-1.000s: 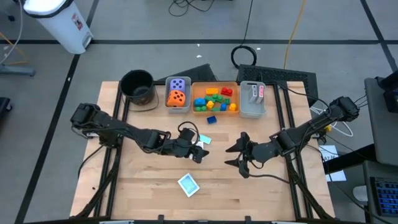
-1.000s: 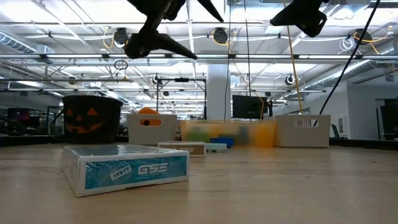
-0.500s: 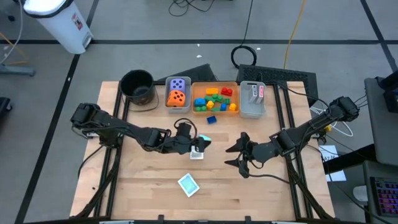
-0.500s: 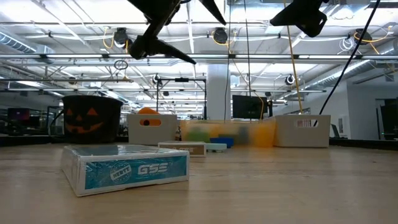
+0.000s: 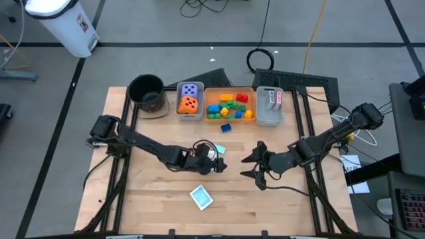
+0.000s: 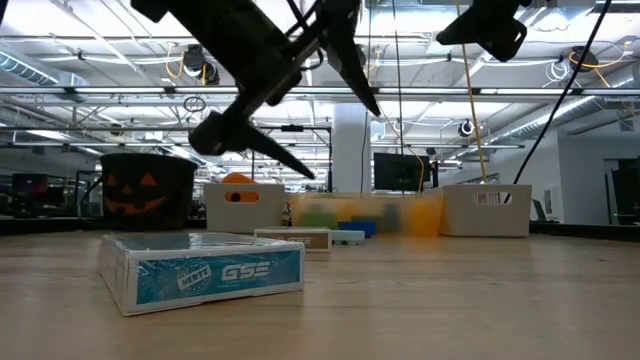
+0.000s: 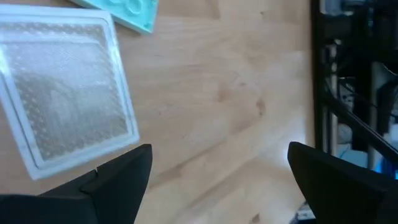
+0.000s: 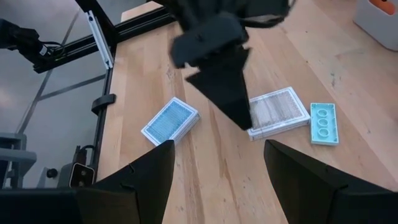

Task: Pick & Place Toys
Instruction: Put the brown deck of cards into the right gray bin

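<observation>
The left gripper has stayed at nearly the same place over the wooden table and sunk lower toward it. Its spread fingers now have bare table between them, with the clear-wrapped white card pack off to the left and the small flat teal brick just beyond it. The left arm's shoulder end has also shifted, making the arm look shorter from above.

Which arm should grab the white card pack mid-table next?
Left. The left hand hangs open right at the white card pack, which shows in the upper left of its wrist view. The right hand is open too but waits farther off, across bare table.
</observation>
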### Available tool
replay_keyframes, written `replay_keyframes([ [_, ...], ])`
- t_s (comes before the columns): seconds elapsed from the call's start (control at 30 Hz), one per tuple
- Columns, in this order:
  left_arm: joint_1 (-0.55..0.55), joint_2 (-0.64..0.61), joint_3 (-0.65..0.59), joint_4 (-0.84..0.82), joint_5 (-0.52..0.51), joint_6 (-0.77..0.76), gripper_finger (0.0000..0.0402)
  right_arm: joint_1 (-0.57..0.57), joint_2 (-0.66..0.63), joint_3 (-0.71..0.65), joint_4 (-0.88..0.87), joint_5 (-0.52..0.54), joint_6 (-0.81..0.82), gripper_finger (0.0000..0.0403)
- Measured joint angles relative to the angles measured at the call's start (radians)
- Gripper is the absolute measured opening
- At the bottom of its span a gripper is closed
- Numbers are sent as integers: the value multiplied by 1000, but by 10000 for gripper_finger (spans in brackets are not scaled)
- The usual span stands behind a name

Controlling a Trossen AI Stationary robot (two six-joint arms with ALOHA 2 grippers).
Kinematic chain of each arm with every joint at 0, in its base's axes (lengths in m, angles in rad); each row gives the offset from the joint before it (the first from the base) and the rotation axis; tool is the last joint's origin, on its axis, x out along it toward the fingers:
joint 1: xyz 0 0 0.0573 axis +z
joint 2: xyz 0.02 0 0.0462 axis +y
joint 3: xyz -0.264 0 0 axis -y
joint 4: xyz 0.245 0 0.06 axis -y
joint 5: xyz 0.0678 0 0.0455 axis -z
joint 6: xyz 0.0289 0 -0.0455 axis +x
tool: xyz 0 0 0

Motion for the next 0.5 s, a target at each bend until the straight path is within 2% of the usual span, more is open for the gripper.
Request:
replay_keyframes([
  [0.13, 23, 5, 0, -26, 31, -30, 379, 0, 0, -13, 14, 0, 8, 238],
  [0.27, 50, -7, 0, -113, 115, -43, 379, 0, 0, -70, 46, -6, 70, 238],
  [0.37, 65, -6, 1, -166, 174, -43, 379, 0, 0, -139, 128, -46, 121, 238],
  [0.5, 76, -6, 1, -189, 179, -46, 379, 12, 0, -217, 260, -82, 180, 238],
])
